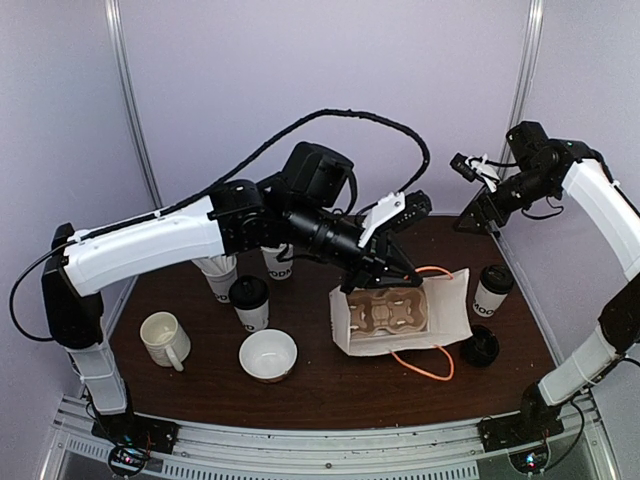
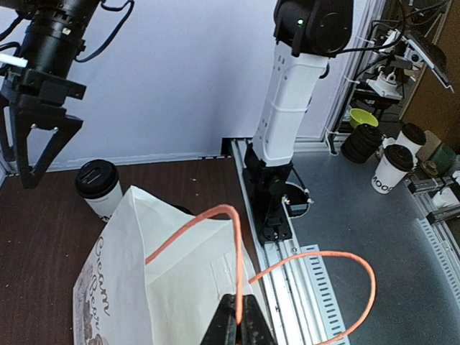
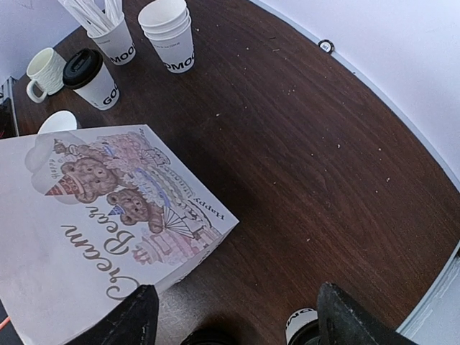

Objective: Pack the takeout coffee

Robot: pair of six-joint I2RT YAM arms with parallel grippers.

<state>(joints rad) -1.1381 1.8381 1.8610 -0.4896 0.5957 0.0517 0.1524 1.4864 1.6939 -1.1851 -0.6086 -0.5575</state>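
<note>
Takeout coffee sits unpacked on the counter [image 1: 330,388]: one lidded cup [image 1: 249,302] left of the paper bag [image 1: 450,305], the other cup [image 1: 492,290] right of it. Left jaws pinch shut on the bag's orange handle [image 2: 235,259], apparently readying it. Right jaws gape empty, high to the bag's right. Next, likely: descend onto the right-side cup.

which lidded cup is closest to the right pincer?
The lidded cup right of the paper bag, on the side of the right pincer. The other lidded cup stands left of the bag, near the bowl.
</note>
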